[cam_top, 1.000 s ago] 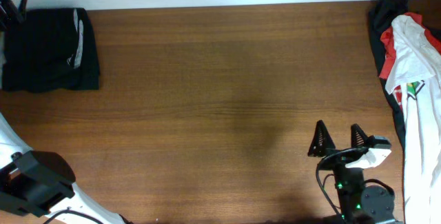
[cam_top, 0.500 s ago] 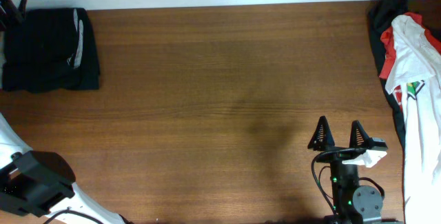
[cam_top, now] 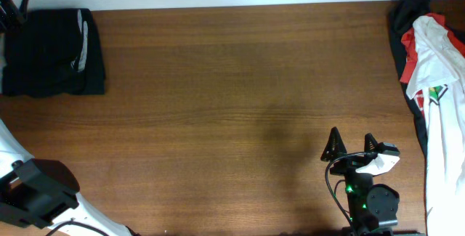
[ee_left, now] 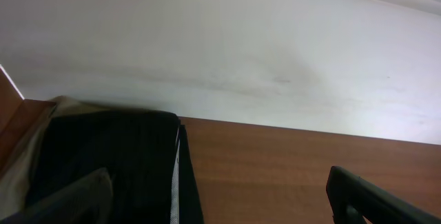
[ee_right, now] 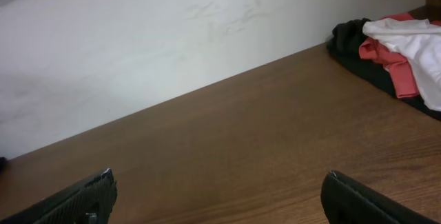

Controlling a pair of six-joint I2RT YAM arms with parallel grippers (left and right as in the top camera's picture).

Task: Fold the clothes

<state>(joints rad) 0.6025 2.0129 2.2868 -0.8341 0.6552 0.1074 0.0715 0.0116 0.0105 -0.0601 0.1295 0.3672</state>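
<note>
At the far left corner of the bench (cam_top: pixel 218 83) lies the black garment (cam_top: pixel 51 53), already folded; the white garment with red trim (cam_top: pixel 436 62) is heaped at the right edge. Right hand (cam_top: pixel 351 134) and left hand (ee_left: pixel 219 176) both stand spread wide, empty. Judgement: cloth light, limp, likely to slide; take hold at a hem or corner.

Right gripper (cam_top: pixel 351 134) black; green LED (cam_top: pixel 352 188); white wrist block (cam_top: pixel 381 162).

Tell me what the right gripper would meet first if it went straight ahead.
Likely the white wall: ahead of the right gripper lies only bare table. The clothes pile sits off to its right.
</note>
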